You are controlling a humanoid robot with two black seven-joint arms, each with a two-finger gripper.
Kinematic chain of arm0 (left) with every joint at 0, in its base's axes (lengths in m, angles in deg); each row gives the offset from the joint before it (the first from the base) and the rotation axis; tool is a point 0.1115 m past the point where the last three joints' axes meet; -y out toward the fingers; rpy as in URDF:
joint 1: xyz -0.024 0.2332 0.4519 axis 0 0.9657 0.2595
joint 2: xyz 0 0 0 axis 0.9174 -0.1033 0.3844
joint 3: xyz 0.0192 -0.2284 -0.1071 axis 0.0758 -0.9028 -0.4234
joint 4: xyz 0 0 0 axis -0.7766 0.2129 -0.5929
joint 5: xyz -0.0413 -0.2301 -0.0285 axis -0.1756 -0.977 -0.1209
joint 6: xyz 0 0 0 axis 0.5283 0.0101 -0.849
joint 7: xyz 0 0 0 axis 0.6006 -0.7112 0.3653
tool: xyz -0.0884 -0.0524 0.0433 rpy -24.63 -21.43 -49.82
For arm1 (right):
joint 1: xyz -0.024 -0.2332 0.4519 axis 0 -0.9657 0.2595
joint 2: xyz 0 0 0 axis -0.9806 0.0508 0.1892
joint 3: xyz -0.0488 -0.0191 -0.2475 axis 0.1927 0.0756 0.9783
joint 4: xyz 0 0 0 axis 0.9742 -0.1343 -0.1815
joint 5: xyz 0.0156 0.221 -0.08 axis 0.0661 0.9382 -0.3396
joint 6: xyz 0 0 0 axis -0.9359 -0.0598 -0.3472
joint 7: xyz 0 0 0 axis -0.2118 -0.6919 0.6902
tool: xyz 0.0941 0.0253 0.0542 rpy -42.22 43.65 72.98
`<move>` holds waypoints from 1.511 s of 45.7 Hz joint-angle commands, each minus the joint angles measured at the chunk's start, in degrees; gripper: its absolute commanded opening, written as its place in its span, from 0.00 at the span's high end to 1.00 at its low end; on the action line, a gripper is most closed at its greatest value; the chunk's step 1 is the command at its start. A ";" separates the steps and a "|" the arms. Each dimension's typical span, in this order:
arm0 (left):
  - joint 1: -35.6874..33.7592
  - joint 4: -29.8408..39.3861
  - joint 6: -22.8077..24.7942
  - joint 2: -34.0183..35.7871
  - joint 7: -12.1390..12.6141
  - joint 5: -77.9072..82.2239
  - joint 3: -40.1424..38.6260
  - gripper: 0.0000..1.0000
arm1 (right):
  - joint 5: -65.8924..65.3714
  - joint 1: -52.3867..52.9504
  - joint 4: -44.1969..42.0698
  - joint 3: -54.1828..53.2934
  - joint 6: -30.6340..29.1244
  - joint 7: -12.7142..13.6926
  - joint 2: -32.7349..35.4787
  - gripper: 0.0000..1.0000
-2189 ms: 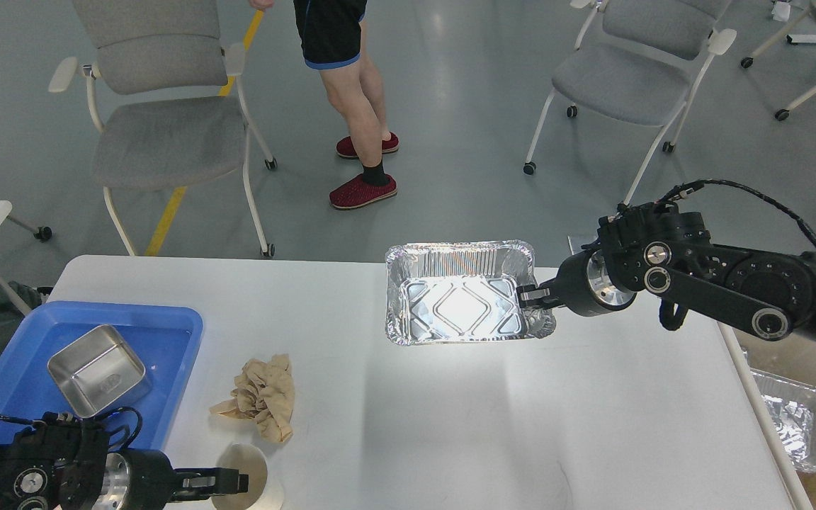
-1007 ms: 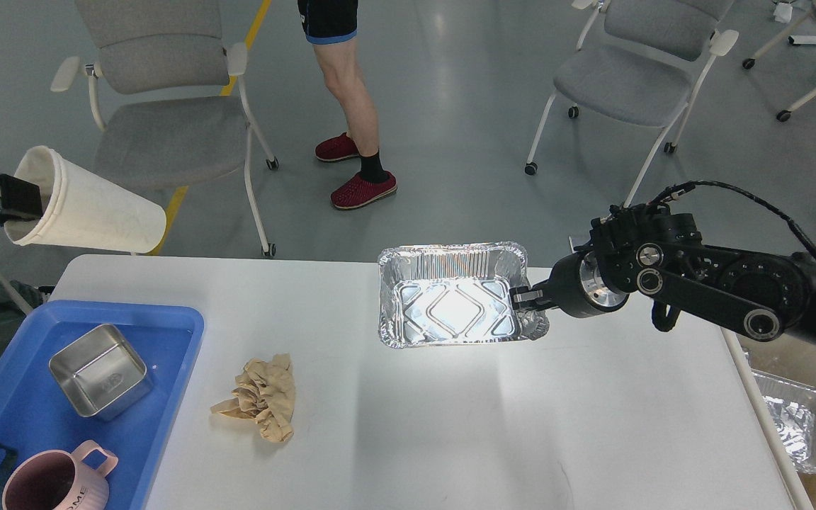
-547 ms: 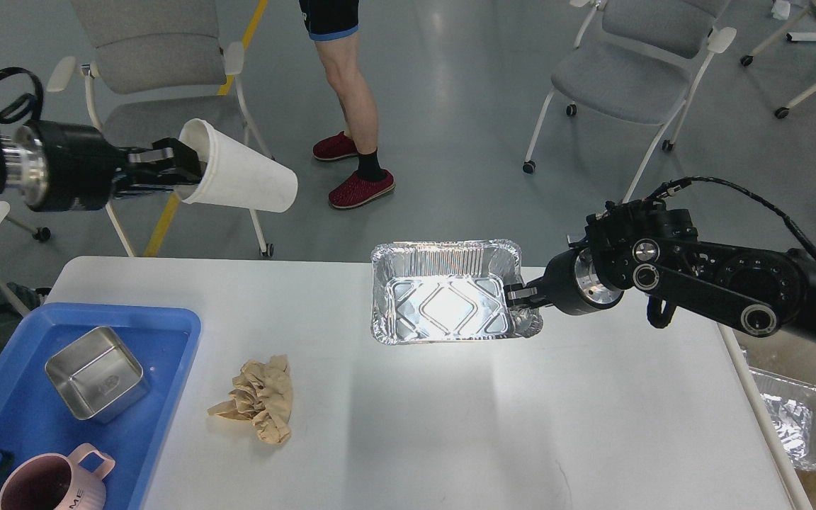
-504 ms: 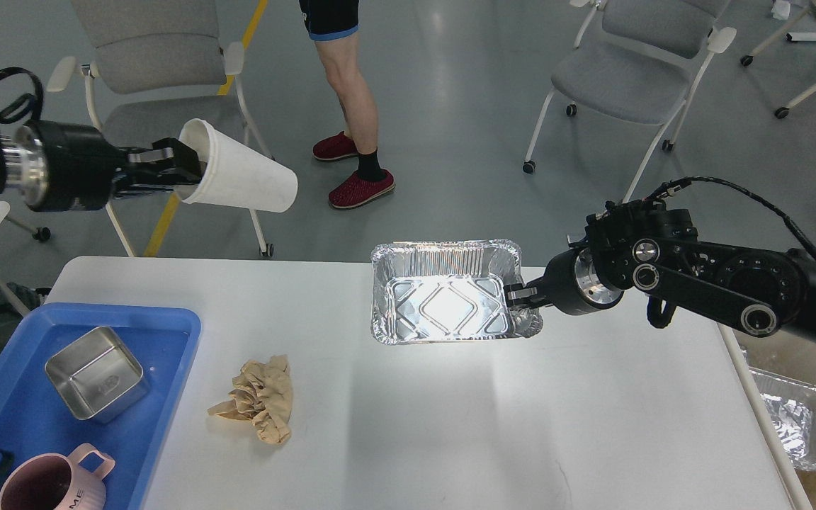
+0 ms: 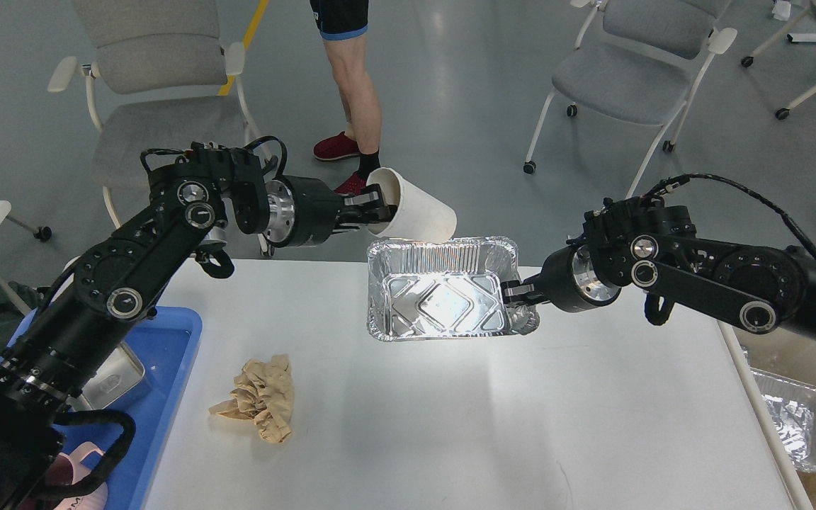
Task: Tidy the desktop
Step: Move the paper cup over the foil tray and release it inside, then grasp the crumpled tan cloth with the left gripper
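My left arm has swung in from the far left since half a second ago, carrying the cup across until it sits just behind the foil tray's back-left corner; the tray itself has barely shifted. At the left edge, the blue tray lies on the desktop's near-left corner, mostly hidden now by my left arm, with a metal tin and a bit of a pink mug showing past the arm. Just right of the blue tray, a crumpled brown napkin lies on the desktop, apart from everything else. Above it, my left gripper is clamped on the cup's rim, one finger inside the mouth, the cup lying on its side with its base pointing right, held up off the surface. Next comes the foil tray, empty and tilted a little toward me, raised over the far middle of the desktop. My right gripper is pinched on the tray's right rim, where the foil is crumpled. The desktop is the large white surface filling the lower part of the view. Past its right edge, lower down, a second foil tray is visible.
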 commanded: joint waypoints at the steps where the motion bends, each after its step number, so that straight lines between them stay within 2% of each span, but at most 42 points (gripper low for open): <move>1: 0.04 -0.14 -0.21 -2.54 -0.19 0.59 4.00 1.00 | 0.00 0.00 0.00 0.00 0.00 0.01 -0.31 1.00; 7: 1.44 -0.23 -1.09 -5.44 -0.19 0.67 7.43 1.00 | 0.00 0.00 0.00 0.00 0.00 0.01 -0.75 1.00; 9: 1.70 -0.32 -1.62 -5.88 -0.11 0.67 7.78 0.96 | 0.00 0.08 0.00 0.00 0.00 0.01 -0.66 1.00; 12: 1.97 -0.32 -2.06 -5.89 0.16 0.59 7.96 0.83 | 0.00 0.08 0.00 -0.09 0.00 0.01 -0.40 1.00; 17: 2.76 -0.32 -3.02 -5.89 0.33 0.59 7.87 0.46 | 0.09 0.00 0.00 -0.18 0.00 0.01 -0.14 1.00; 19: 2.85 -0.32 -3.81 -5.71 0.42 0.41 7.87 0.35 | 0.09 0.00 0.00 -0.18 0.00 0.01 -0.14 1.00; 23: 2.85 -0.32 -5.22 -4.92 0.42 -0.03 7.70 0.19 | 0.00 -0.09 0.00 -0.26 0.09 0.01 -0.40 1.00; 30: 1.97 0.38 -5.31 -3.34 0.42 -0.12 6.73 0.05 | 0.00 -0.09 -0.09 -0.26 0.00 0.01 -0.75 1.00; 37: -0.31 3.01 -4.61 0.70 0.25 -1.69 6.46 0.03 | 0.00 -0.09 -0.09 -0.26 0.00 0.10 -0.66 1.00; 43: -0.14 9.77 -1.01 7.81 0.07 -6.88 6.73 0.03 | 0.00 -0.09 -0.09 -0.26 0.00 0.10 -0.75 1.00; 45: 0.73 14.69 -0.39 11.94 0.24 -8.55 7.08 0.03 | 0.00 -0.09 -0.18 -0.26 0.00 0.01 -0.75 1.00; 52: 5.48 22.61 -0.48 24.68 -0.19 -10.57 5.77 0.03 | 0.00 -0.09 -0.18 -0.26 0.09 0.01 -0.66 1.00; 61: 13.38 24.99 -0.74 38.66 -0.46 -15.32 -1.17 0.03 | 0.00 -0.53 -0.18 -0.26 0.09 0.01 -0.84 1.00; 69: 20.50 25.52 -0.65 47.72 -0.55 -16.37 -4.87 0.03 | 0.00 -0.71 -0.97 -0.26 0.09 0.01 -2.07 1.00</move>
